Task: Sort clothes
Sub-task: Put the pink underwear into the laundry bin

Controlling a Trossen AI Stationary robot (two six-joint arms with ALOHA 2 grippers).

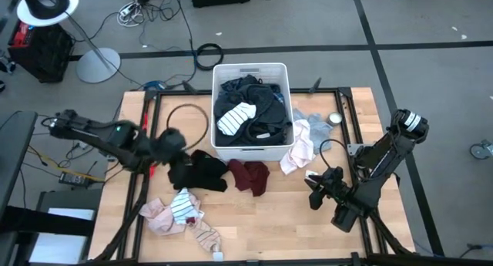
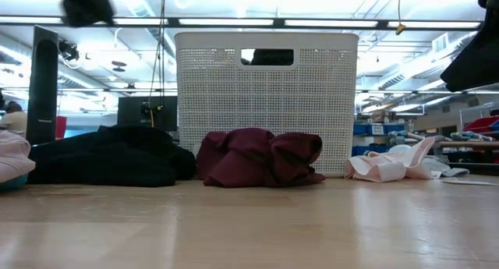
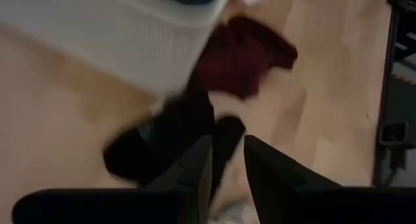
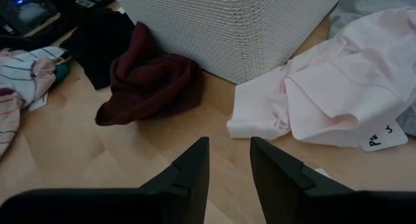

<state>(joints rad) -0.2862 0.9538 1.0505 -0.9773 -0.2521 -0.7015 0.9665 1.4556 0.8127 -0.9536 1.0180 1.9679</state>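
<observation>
L gripper: fingers a narrow gap apart, nothing pinched between them as far as the wrist view shows; it hangs above the table w/ the black garment right under and ahead of the tips. That black piece lies flat on the wood just in front of the basket's near-left corner, long axis running roughly L–R across the table, one end toward the L arm, the other touching the maroon garment. The L arm is on the move, its gripper tilted well off straight down. R gripper: also parted by a slim gap, empty, hovering over bare wood at the R front of the table; the pale pink garment sits ahead of it against the basket's R side, w/ a grey piece behind that, and the maroon one is farther off toward centre. Maroon lies btwn the two arms, but the R gripper is nearer it. Striped & pink pieces are heaped at the front-L edge, well apart from both sets of fingers. Basket holds a dark heap w/ a white striped item on top; sorting looks only partly done.
</observation>
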